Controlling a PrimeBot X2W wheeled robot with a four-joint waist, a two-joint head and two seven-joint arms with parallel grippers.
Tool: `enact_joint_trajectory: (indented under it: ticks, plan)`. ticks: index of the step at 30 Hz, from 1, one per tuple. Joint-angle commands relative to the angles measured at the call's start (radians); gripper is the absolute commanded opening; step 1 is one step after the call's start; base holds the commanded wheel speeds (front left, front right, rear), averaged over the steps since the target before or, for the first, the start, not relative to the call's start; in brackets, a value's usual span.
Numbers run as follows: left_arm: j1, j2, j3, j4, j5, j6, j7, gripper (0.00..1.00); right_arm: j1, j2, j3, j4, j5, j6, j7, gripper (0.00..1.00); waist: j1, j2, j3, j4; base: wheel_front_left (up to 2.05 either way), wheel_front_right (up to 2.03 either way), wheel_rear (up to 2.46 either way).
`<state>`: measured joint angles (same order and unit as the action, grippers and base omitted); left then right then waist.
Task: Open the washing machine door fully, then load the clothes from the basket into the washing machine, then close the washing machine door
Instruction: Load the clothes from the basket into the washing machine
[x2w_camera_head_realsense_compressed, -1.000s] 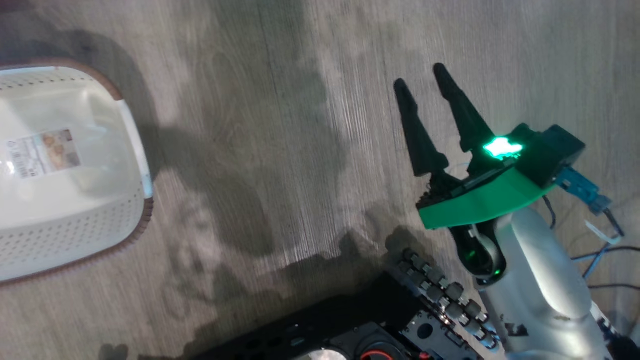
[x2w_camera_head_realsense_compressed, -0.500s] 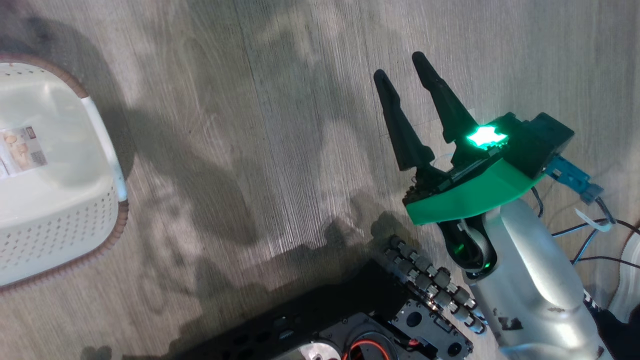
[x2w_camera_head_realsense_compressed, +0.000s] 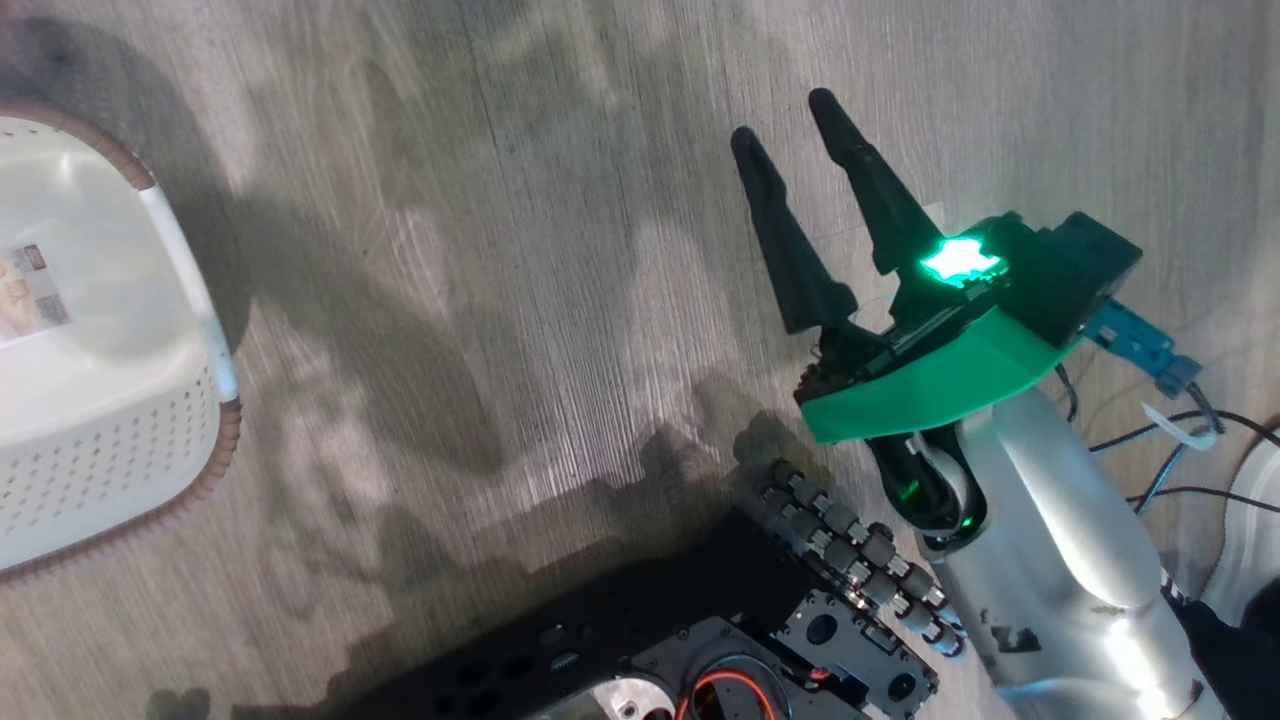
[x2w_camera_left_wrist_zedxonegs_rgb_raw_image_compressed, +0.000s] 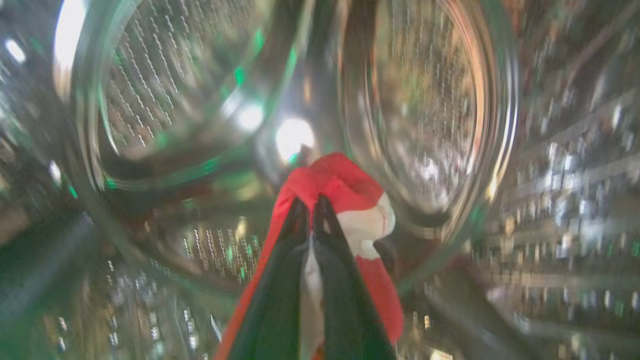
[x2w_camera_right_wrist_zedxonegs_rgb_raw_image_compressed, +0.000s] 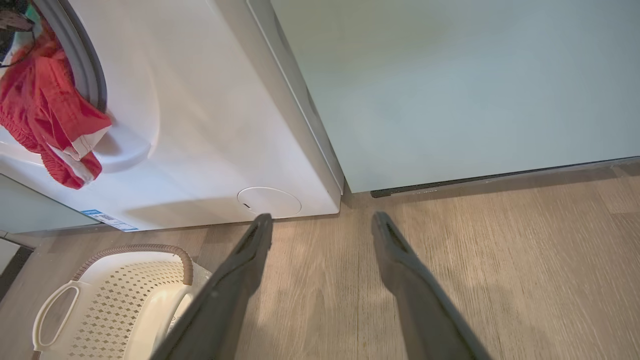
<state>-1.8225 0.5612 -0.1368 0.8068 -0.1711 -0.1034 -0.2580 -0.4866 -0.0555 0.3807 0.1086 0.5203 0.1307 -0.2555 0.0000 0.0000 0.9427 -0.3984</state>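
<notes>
Inside the blurred perforated steel drum (x2w_camera_left_wrist_zedxonegs_rgb_raw_image_compressed: 425, 100) of the washing machine (x2w_camera_right_wrist_zedxonegs_rgb_raw_image_compressed: 200, 100), my left gripper (x2w_camera_left_wrist_zedxonegs_rgb_raw_image_compressed: 310, 200) is shut on a red and white piece of the clothes (x2w_camera_left_wrist_zedxonegs_rgb_raw_image_compressed: 345, 185). More red clothes (x2w_camera_right_wrist_zedxonegs_rgb_raw_image_compressed: 45, 115) hang over the grey gasket at the machine's opening. The cream basket (x2w_camera_head_realsense_compressed: 100, 470) stands on the floor at the head view's left, with just a label on its floor. It also lies at the machine's foot in the right wrist view, basket (x2w_camera_right_wrist_zedxonegs_rgb_raw_image_compressed: 125, 300). My right gripper (x2w_camera_head_realsense_compressed: 783, 120) hangs open over bare floor, right gripper (x2w_camera_right_wrist_zedxonegs_rgb_raw_image_compressed: 322, 217) pointing at the machine's lower corner. The washing machine door is out of view.
A pale green cabinet (x2w_camera_right_wrist_zedxonegs_rgb_raw_image_compressed: 450, 85) stands flush beside the machine. The round flap (x2w_camera_right_wrist_zedxonegs_rgb_raw_image_compressed: 269, 201) and a blue sticker (x2w_camera_right_wrist_zedxonegs_rgb_raw_image_compressed: 107, 219) sit low on the machine's front. My dark base (x2w_camera_head_realsense_compressed: 700, 650) and loose cables (x2w_camera_head_realsense_compressed: 1180, 470) lie at the head view's bottom right, on wood floor (x2w_camera_head_realsense_compressed: 500, 250).
The head camera has turned, so the basket sits further left in the picture and the right gripper a little higher. The right gripper stays open over the floor.
</notes>
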Motion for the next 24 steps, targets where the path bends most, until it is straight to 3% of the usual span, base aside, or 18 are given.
enact_joint_trajectory:
  ticks: [1, 11, 13, 14, 16, 24]
  plan:
    - [-0.008, 0.033, -0.016, -0.010, 0.011, -0.005, -0.003, 0.00, 0.030, 0.005, 0.018, -0.027, 0.007, 0.000, -0.006, 1.00, 0.0000, 0.0000, 0.003, -0.004, 0.00, 0.00, 0.00]
    - [-0.079, 0.039, -0.102, 0.218, 0.042, -0.020, 0.049, 0.00, 0.035, 0.005, 0.027, -0.026, 0.018, 0.000, -0.006, 1.00, 0.0000, 0.0000, 0.016, -0.020, 0.00, 0.00, 0.00]
    - [-0.094, 0.042, -0.114, 0.249, 0.051, -0.018, 0.050, 0.39, 0.035, 0.005, 0.030, -0.025, 0.020, 0.000, -0.006, 1.00, 0.0000, 0.0000, 0.018, -0.021, 0.00, 0.00, 0.00]
    - [-0.102, 0.043, -0.114, 0.263, 0.051, -0.014, 0.049, 0.47, 0.034, 0.005, 0.032, -0.024, 0.021, 0.000, -0.006, 1.00, 0.0000, 0.0000, 0.018, -0.023, 0.00, 0.00, 0.00]
    - [-0.119, 0.041, -0.115, 0.286, 0.051, -0.003, 0.042, 1.00, 0.032, 0.005, 0.036, -0.023, 0.024, 0.000, -0.006, 1.00, 0.0000, 0.0000, 0.017, -0.025, 0.00, 0.00, 0.00]
    - [-0.156, 0.028, -0.148, 0.341, 0.056, -0.009, 0.011, 1.00, 0.023, 0.005, 0.035, -0.020, 0.034, 0.000, -0.006, 1.00, 0.0000, 0.0000, 0.013, -0.029, 0.00, 0.00, 0.00]
